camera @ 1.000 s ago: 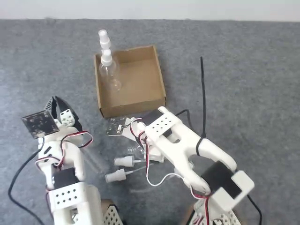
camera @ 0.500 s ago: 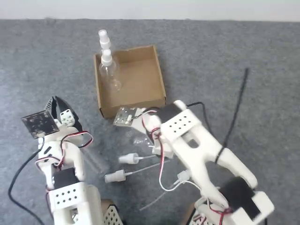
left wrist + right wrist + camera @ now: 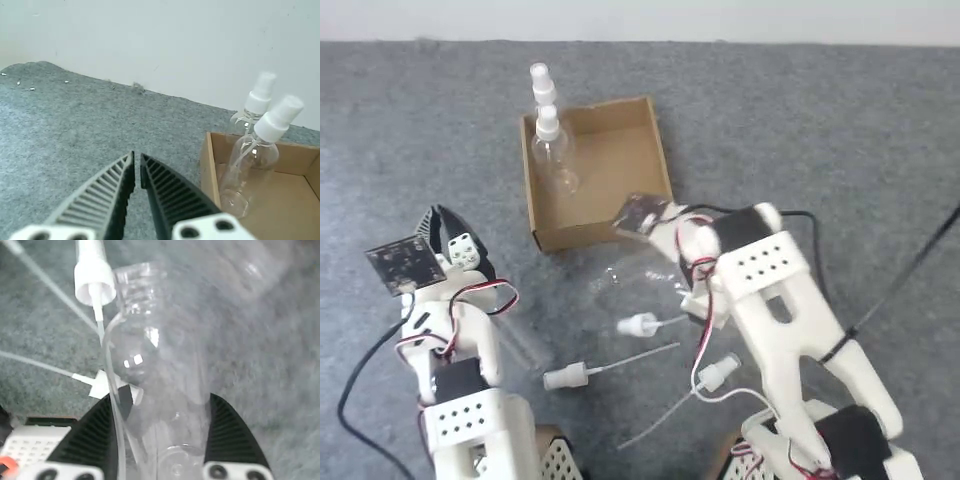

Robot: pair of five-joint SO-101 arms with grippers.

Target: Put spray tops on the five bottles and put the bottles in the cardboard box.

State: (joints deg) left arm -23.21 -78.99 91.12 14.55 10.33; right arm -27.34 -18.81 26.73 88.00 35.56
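Note:
A clear uncapped bottle lies between the fingers of my right gripper, which is shut on it; in the high view this bottle is just in front of the cardboard box, under the right gripper. Three loose spray tops with thin tubes lie on the carpet; one spray top is close to the held bottle's neck. A capped bottle stands inside the box, another capped bottle just behind it. My left gripper is shut and empty, left of the box.
Grey carpet covers the table up to a pale wall at the back. A black cable runs off to the right of the right arm. The box's right half holds nothing.
The right arm has swung to the right with the clear bottle, uncovering a spray top beneath it. One spray top slid rightwards. The left arm has not moved.

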